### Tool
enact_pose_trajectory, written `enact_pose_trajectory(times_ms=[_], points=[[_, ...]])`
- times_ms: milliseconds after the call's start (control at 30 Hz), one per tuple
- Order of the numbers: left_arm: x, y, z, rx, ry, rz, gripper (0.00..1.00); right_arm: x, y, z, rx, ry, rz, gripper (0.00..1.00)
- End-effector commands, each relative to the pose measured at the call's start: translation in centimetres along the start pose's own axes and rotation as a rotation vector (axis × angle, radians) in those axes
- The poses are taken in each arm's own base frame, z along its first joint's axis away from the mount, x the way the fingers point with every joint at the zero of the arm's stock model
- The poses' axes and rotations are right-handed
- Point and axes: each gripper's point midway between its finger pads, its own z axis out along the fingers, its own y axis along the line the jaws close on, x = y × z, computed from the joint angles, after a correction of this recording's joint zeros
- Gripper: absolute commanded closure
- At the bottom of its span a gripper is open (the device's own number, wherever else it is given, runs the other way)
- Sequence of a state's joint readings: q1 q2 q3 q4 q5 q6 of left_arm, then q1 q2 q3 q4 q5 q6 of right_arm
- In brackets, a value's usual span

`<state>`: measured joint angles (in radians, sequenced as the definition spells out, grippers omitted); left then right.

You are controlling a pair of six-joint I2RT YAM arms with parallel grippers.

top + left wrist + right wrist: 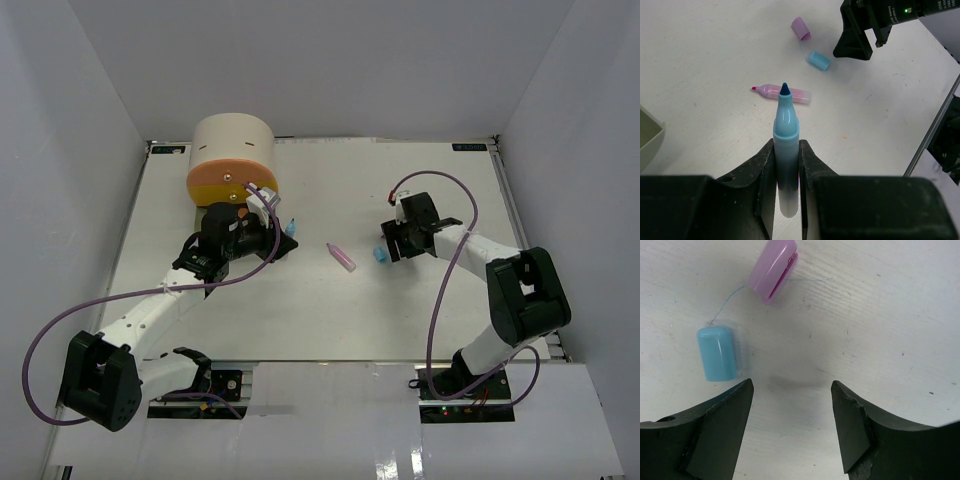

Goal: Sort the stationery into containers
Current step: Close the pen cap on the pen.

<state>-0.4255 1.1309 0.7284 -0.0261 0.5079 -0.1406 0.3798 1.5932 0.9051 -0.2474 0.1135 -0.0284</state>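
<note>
Overhead, the beige cabinet [232,140] stands at the far left of the white tabletop [420,310], with its orange drawer [222,187] facing the near side. The left end effector [277,240] sits just on the near side of the cabinet, closed on a blue marker [290,227] whose tip points far and slightly right. A pink marker [341,257] lies alone around the middle of the tabletop. To its right lies a blue cap [379,256], just beside the right end effector [390,250].

From the left wrist, the two fingers [765,170] pinch the blue marker's barrel; it is uncapped, with its dark tip out. Beyond the tip the pink marker lies crosswise, also uncapped and not touching it. Farther off sit the blue cap and a purple cap [801,28], close together but apart, with the right end effector beside them. A grey-green drawer corner [650,135] shows at the left edge.

From the right wrist, the jaws stand open and empty over bare tabletop. The blue cap lies on its side just beyond the left finger [720,425]. The purple cap lies farther on, apart from it.
</note>
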Motion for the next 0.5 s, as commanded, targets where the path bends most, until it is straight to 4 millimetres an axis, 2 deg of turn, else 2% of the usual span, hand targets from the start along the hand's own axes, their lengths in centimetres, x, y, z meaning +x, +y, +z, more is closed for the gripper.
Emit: enact_pose_trajectory(times_ms=[0,100,233,333,467], points=[[-0.8,-0.3,-0.2,0.007,-0.021,0.006,1.00,-1.4,-0.7,-1.6,0.031,-0.039,0.022,0.30],[-0.9,-0.4,-0.2,0.009,-0.023,0.007,1.00,-2.3,-0.6,-2.3,0.022,-0.062,0.028,0.30],[-0.9,-0.4,-0.2,0.009,-0.022,0.004,1.00,-4.2,1.2,-3.4,-0.034,-0.099,0.028,0.31],[-0.9,-0.4,-0.2,0.007,-0.024,0.001,1.00,-4.7,3.3,-3.2,-0.076,-0.063,0.006,0.31],[-0.9,-0.3,-0.3,0.001,-0.026,0.002,1.00,-5.0,4.9,-2.5,-0.095,-0.018,0.001,0.32]])
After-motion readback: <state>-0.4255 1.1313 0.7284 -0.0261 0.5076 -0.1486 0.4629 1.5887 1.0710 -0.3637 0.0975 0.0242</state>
